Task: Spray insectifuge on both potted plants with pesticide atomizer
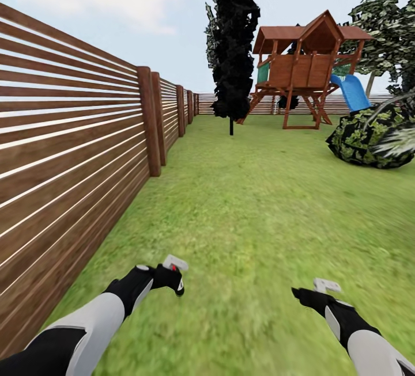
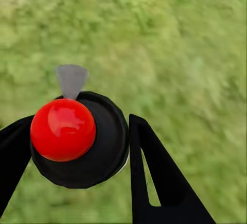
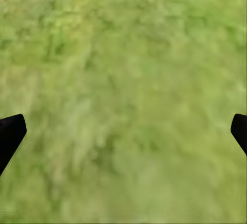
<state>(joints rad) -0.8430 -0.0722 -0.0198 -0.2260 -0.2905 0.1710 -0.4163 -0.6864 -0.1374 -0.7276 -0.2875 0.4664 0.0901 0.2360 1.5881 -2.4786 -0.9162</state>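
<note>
The left claw [image 2: 77,147] pinches the pesticide atomizer [image 2: 77,139] for carrying over the lawn [image 1: 248,203]; the right claw [image 3: 123,131] hangs spread, free.

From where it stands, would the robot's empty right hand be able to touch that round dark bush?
Probably not. The right hand hangs open over the lawn, and the bush sits well ahead across open grass; the robot would need to drive closer.
</note>
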